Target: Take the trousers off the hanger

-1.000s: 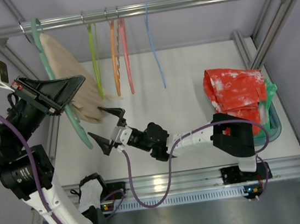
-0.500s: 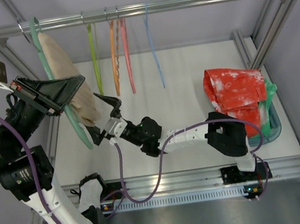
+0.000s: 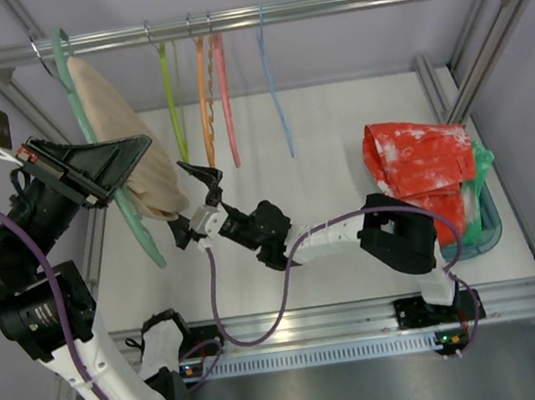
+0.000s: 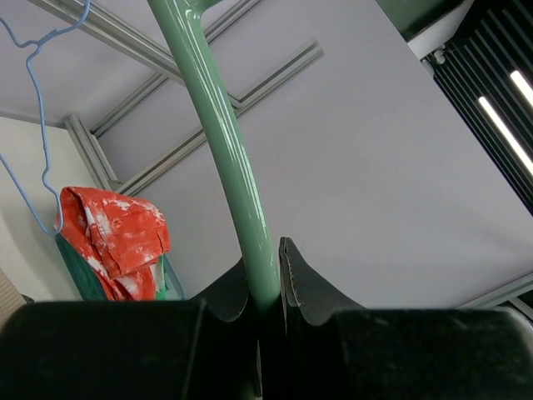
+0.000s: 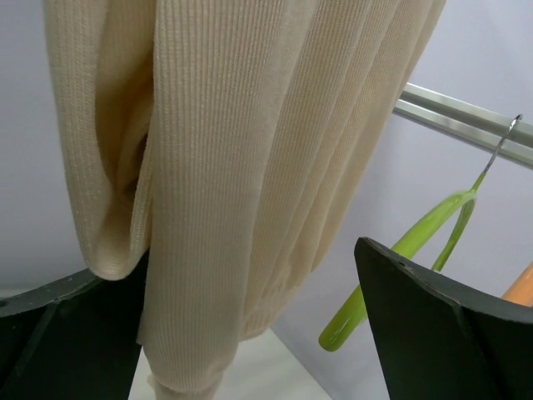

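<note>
The beige trousers (image 3: pixel 128 149) hang draped over the teal hanger (image 3: pixel 91 134), which hooks on the rail at the far left. My left gripper (image 3: pixel 129 157) is shut on the hanger's bar, seen as a green bar (image 4: pixel 241 200) between the jaws (image 4: pixel 268 287). My right gripper (image 3: pixel 194 205) is open, with the lower hem of the trousers (image 5: pixel 241 167) hanging between its two fingers (image 5: pixel 450 325); I cannot tell whether they touch the fabric.
Lime-green (image 3: pixel 169 104), orange (image 3: pixel 202 95), pink (image 3: pixel 225 97) and blue (image 3: pixel 274 81) hangers hang on the rail (image 3: pixel 320 3). A red cloth with white blotches (image 3: pixel 421 170) lies in a green basket (image 3: pixel 486 211) at the right. The lime hanger (image 5: pixel 408 250) is close to my right finger.
My right gripper has moved toward the rail and the hanging trousers, and its open fingers now stand around the lower hem. The left arm has held still.
</note>
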`<state>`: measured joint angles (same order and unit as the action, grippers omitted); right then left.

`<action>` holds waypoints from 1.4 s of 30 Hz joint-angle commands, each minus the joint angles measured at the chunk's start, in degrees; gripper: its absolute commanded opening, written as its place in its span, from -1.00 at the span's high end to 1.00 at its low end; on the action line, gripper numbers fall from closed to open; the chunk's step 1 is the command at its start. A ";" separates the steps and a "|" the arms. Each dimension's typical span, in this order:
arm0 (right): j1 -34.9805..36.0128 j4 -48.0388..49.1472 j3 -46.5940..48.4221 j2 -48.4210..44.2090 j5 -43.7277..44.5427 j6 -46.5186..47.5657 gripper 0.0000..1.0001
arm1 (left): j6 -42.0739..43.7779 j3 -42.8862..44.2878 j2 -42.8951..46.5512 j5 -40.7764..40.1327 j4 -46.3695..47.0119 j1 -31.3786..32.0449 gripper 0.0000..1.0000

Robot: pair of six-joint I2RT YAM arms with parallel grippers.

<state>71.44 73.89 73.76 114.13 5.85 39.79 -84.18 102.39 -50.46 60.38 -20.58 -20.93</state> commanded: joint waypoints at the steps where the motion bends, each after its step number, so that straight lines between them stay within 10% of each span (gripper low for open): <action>1: -0.51 8.38 1.73 0.92 -1.98 1.08 -0.99 | 1.39 2.38 0.10 -2.11 7.66 0.27 1.00; 27: -0.07 5.83 9.65 -1.98 -2.15 -3.84 -0.89 | 3.06 -9.05 3.88 -1.76 7.66 0.27 1.00; 37: -1.30 1.97 12.73 -3.73 -1.19 -5.42 0.87 | 3.67 -10.72 4.84 -1.41 7.66 0.27 1.00; 42: -1.30 0.38 10.72 -7.51 -2.59 -5.86 1.00 | 6.13 -16.15 6.16 -1.14 7.66 0.45 1.00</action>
<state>70.41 71.90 83.37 113.32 4.82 35.31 -81.84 88.66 -45.32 60.38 -19.18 -20.86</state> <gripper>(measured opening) 0.057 0.149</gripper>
